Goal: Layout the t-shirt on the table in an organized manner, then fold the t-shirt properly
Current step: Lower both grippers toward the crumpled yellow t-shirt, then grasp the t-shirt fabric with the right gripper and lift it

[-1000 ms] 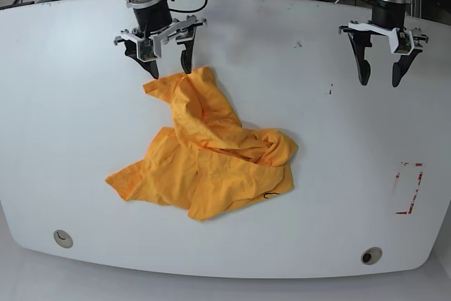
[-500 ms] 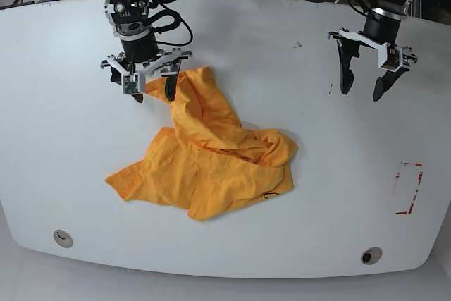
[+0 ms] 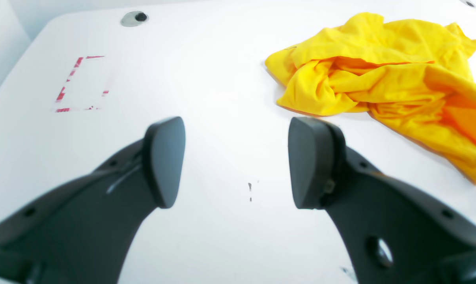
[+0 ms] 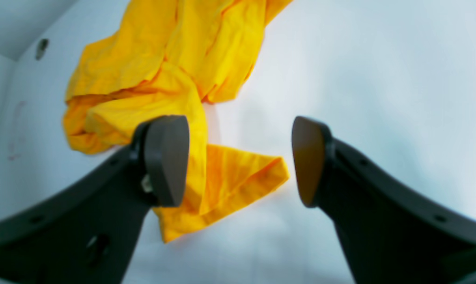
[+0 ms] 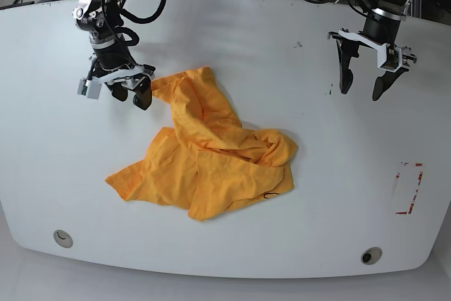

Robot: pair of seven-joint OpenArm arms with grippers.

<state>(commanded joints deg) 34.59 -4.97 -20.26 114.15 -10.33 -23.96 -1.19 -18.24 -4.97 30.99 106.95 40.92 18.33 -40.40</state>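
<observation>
The orange-yellow t-shirt (image 5: pixel 211 153) lies crumpled in a heap mid-table (image 5: pixel 56 146), one corner reaching toward the far left. My right gripper (image 5: pixel 132 96) is tilted low at that corner, open. In the right wrist view its fingers (image 4: pixel 167 157) straddle a folded flap of the t-shirt (image 4: pixel 230 177), and the gripper (image 4: pixel 238 161) holds nothing. My left gripper (image 5: pixel 359 91) hangs open over bare table at the far right, well away from the cloth. From the left wrist the gripper (image 3: pixel 236 161) is empty and the t-shirt (image 3: pixel 379 71) lies ahead to the right.
A red-marked rectangle (image 5: pixel 409 188) sits near the right edge, also visible as the rectangle (image 3: pixel 82 83) from the left wrist. Two round grommet holes (image 5: pixel 63 238) (image 5: pixel 371 255) lie along the front edge. Small dark specks (image 5: pixel 330 90) are beside the left gripper. Cables run behind the table.
My right arm swung left and tilted down, bringing its open gripper beside the shirt's far-left corner. The left gripper shifted slightly left early on, then held. The shirt has not moved.
</observation>
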